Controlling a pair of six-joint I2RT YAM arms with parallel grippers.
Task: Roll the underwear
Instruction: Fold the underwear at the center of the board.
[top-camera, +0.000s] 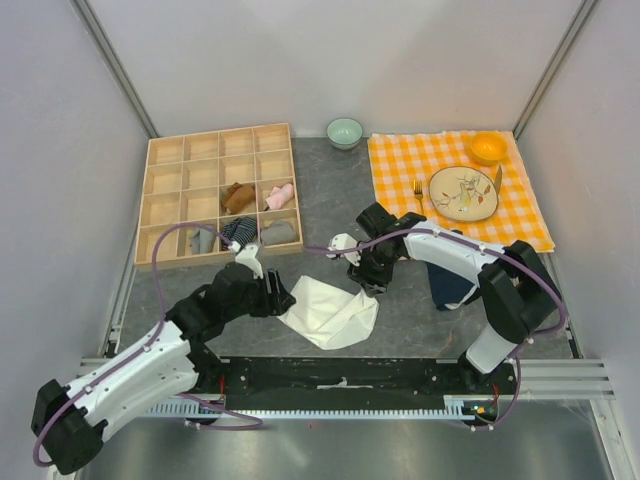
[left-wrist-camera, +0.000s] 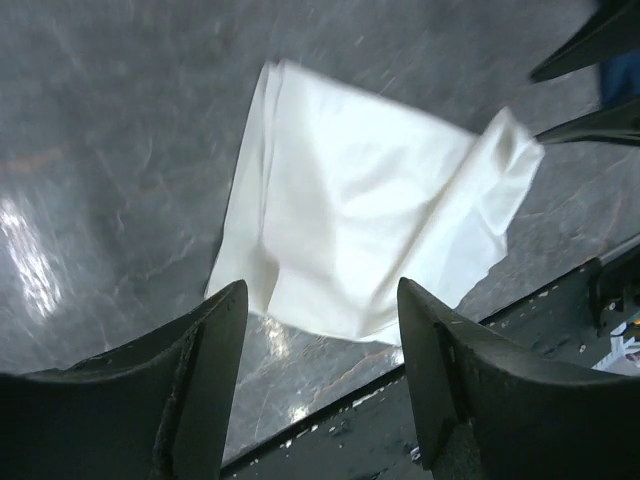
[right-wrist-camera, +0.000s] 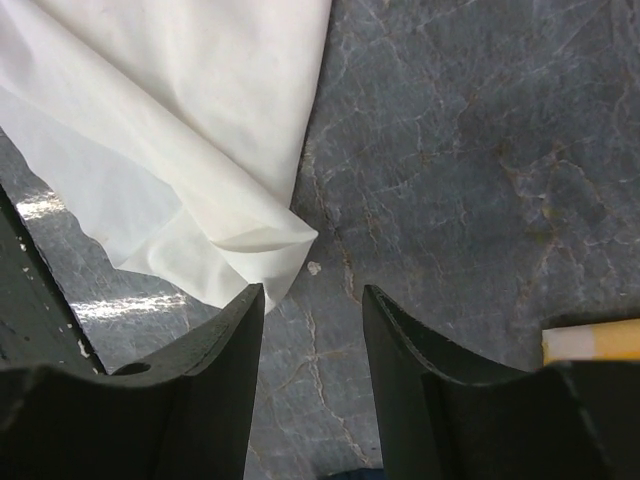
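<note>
Though mostly flat, one cream underwear (top-camera: 330, 312)

White arm links (top-camera: 130, 375) with black joints (top-camera: 505, 295), purple cables (top-camera: 157, 275), matte black end effector fingers (left-wrist-camera: 205, 380)

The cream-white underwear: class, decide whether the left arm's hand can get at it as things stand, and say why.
Probably yes. The left hand is open right at the edge of the cream-white underwear, with only bare table between them. The right hand sits at another corner, out of the way.
</note>
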